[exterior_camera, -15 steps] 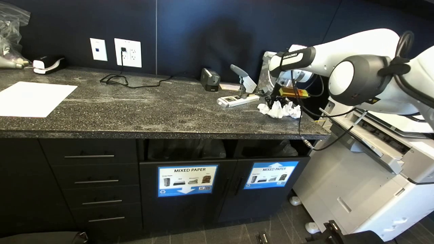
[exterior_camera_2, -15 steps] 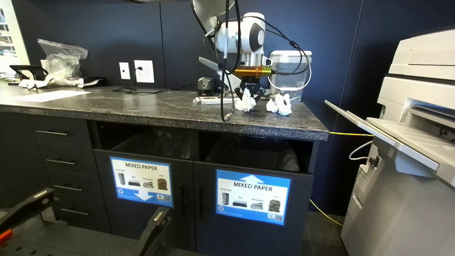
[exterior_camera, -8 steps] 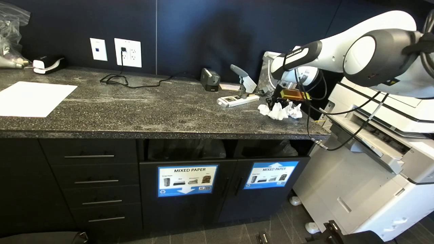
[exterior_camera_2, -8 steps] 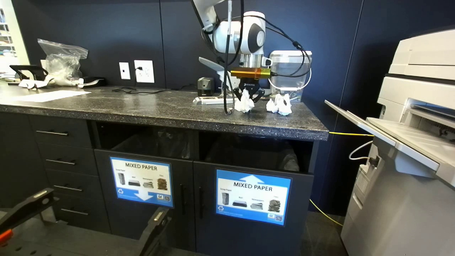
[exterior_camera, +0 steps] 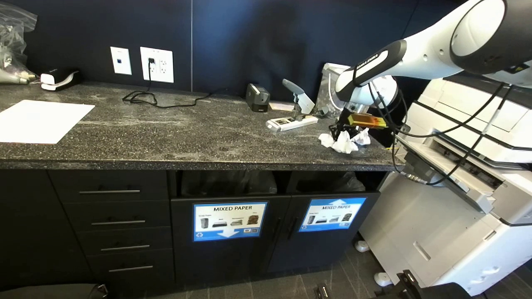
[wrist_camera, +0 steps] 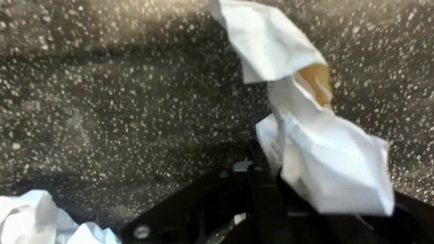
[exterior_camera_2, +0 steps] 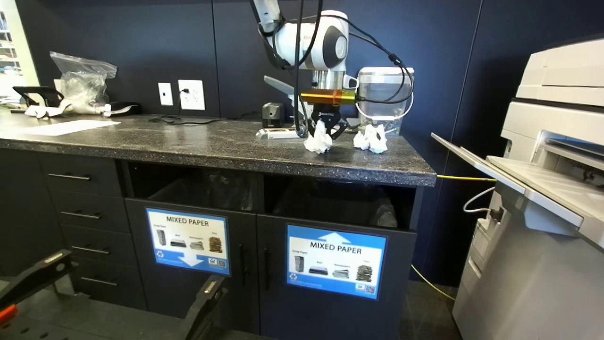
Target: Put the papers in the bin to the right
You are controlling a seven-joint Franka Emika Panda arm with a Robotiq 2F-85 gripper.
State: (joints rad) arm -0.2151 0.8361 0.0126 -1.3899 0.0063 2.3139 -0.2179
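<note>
Nearest the wrist camera, the gripper [wrist_camera: 271, 167] is clenched on a paper wad [wrist_camera: 332, 159]: the creased white paper is pinched between the jaws, one lobe overlapping the grip, the rest jutting out past the tips. Whether the paper wad clears the counter [wrist_camera: 145, 101] I cannot tell. A second clump of crumpled paper [exterior_camera_2: 376, 142] rests on the counter beside the gripper, near the held wad but apart from it. Farther back stand a stapler [exterior_camera: 292, 123], a pencil sharpener [exterior_camera: 258, 99] and a clear container [exterior_camera_2: 383, 84] before the dark wall [exterior_camera_2: 453, 85].
</note>
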